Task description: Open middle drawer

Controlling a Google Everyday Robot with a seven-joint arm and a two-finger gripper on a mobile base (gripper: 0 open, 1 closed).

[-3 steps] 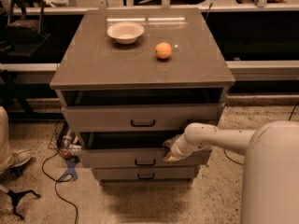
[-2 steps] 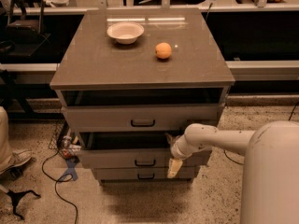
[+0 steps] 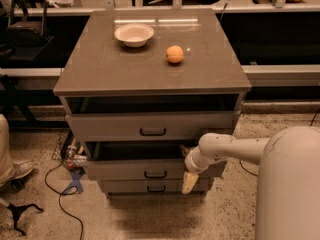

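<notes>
Left of the cabinet, black cables (image 3: 60, 200) strewn on the floor, clear of the drawer's path. On the grey surface (image 3: 100, 69), a white bowl (image 3: 134, 34) and, apart to its right, an orange (image 3: 174, 54), the orange likely to roll if the cabinet gets jerked. Below, the top drawer (image 3: 110, 126) standing slightly out. Under it the middle drawer (image 3: 120, 170), second of three, partly pulled out, with a dark gap above its flat front and a small black bar handle (image 3: 155, 174) at the centre. Beneath, the lowest drawer (image 3: 130, 186), shut. Tool (image 3: 190, 180) hanging in front of the right end of the middle drawer's front, right of the handle and seemingly not on it. Its jaws are apart. Behind it, the cream arm (image 3: 225, 148) reaching in from the robot's body (image 3: 290, 184) at the right.

Probably well along, with some travel left. To finish well: pull straight out along the runners, level and slow. Avoid hauling from the right end alone, since that would likely skew the drawer. Better to take hold at the handle. Keep clear of the lowest drawer's front
</notes>
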